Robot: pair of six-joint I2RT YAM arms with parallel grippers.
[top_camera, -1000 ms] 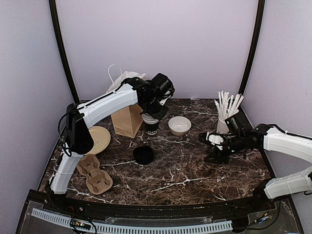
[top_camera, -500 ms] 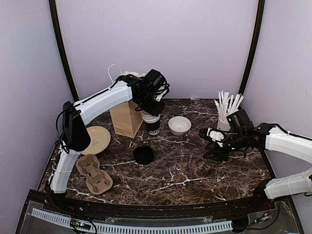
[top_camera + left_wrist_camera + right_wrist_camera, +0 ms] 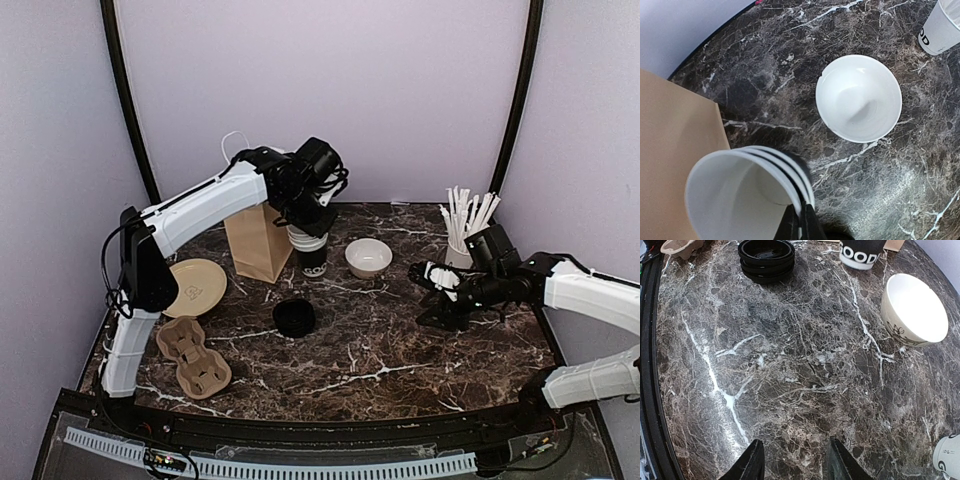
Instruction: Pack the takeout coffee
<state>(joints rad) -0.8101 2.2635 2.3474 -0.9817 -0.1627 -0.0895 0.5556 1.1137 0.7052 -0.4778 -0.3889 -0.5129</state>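
Marble, dark and white-veined, tops the bench [image 3: 400,350], and toward its far middle stands the stack of coffee cups [image 3: 312,252], black outside with white lettering, white inside, three rims nested one in another and none of them lidded. The left hand [image 3: 801,225] reaches down from above and is clamped together on the near edge of those rims, one finger inside the top cup and one outside; from the right wrist view the stack's base looks to sit at the bench surface. Just to the stack's left is a brown paper bag [image 3: 258,245], and to its right, a little apart, a low white bowl [image 3: 368,257]. A pile of black dome lids [image 3: 294,317] lies nearer the arms, with a cardboard cup carrier [image 3: 195,357] and a tan round disc [image 3: 198,285] at the left. The right hand [image 3: 796,460] hovers over bare marble on the right, fingers apart and holding nothing, near a white cup of wrapped straws [image 3: 458,255]
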